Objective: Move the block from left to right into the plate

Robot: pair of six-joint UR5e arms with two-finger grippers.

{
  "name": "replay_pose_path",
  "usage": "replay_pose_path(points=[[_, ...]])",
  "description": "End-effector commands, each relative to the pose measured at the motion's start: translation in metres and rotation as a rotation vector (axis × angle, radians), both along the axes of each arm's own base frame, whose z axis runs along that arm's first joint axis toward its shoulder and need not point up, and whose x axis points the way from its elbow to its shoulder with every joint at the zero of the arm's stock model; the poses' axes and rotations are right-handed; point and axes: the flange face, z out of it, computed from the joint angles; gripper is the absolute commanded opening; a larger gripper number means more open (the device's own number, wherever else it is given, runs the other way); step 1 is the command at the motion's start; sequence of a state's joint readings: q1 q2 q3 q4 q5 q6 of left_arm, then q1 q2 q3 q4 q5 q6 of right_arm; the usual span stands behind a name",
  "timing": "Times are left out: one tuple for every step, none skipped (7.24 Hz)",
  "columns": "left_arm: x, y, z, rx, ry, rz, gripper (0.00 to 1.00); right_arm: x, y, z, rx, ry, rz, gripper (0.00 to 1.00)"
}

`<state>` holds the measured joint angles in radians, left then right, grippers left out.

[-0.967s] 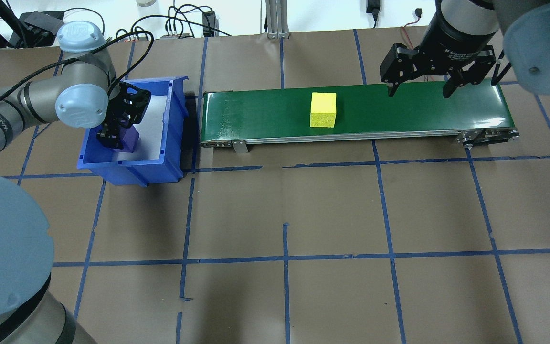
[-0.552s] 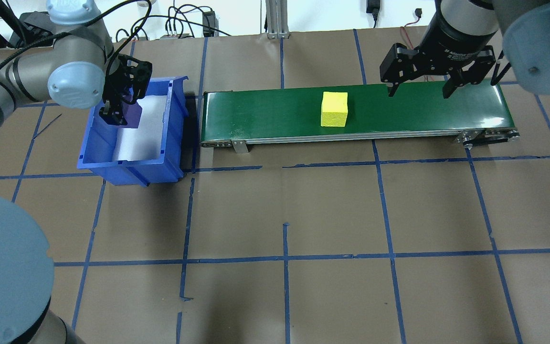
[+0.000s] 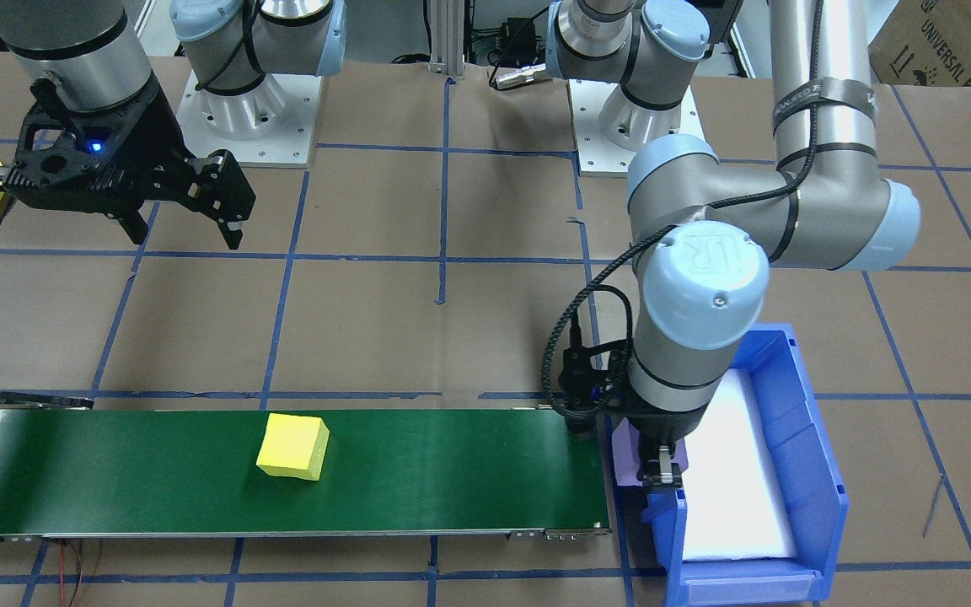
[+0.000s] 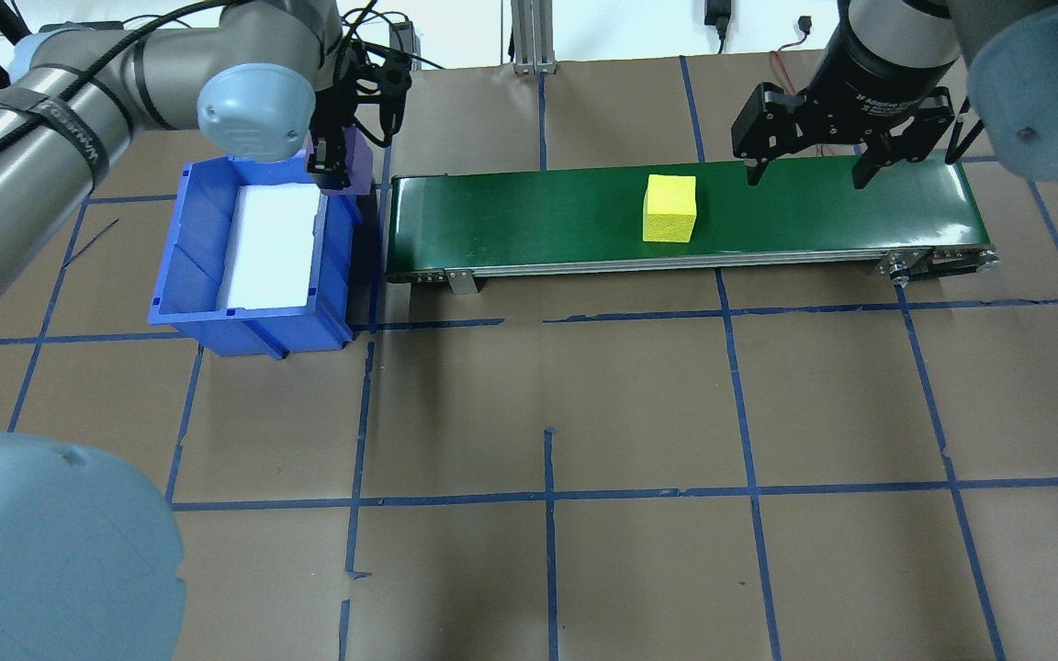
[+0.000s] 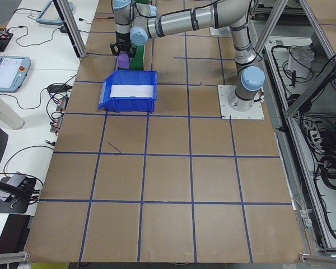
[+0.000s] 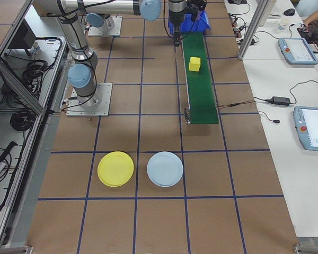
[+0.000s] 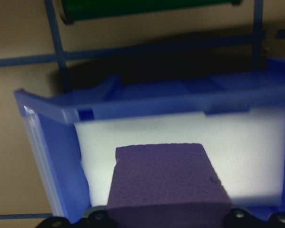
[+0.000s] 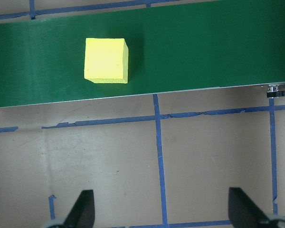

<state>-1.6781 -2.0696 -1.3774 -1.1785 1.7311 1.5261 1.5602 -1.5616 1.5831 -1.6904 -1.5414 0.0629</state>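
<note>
There's a purple block (image 7: 168, 178), foam-looking with a pebbly surface, clamped in the left gripper (image 4: 338, 163) and hanging over the bin's (image 4: 189, 266) corner nearest the belt (image 4: 529, 216). A yellow block (image 4: 669, 208) sits flat on the green belt, roughly mid-length. The yellow plate (image 6: 115, 169) is round with a shallow rim, lying flat on the table well away from the belt's end, right next to a pale blue plate (image 6: 165, 169).

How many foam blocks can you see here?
2. A yellow block sits on the green belt. A purple block is held by the left hand above the blue bin's edge. None seem hidden.
</note>
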Motion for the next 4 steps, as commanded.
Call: replay_pose_path(points=[[-0.042, -0.001, -0.057, 0.073, -0.004, -0.022, 0.4, 0.0, 0.0, 0.0, 0.0, 0.0, 0.001, 1.0], [-0.046, -0.001, -0.065, 0.09, 0.016, -0.025, 0.41, 0.0, 0.0, 0.0, 0.0, -0.001, 0.0, 1.0], [-0.048, 0.001, -0.069, 0.101, 0.043, -0.029, 0.41, 0.0, 0.0, 0.0, 0.0, -0.001, 0.001, 1.0], [-0.048, 0.001, -0.069, 0.101, 0.041, -0.027, 0.67, 0.0, 0.0, -0.001, 0.001, 0.0, 0.001, 1.0]])
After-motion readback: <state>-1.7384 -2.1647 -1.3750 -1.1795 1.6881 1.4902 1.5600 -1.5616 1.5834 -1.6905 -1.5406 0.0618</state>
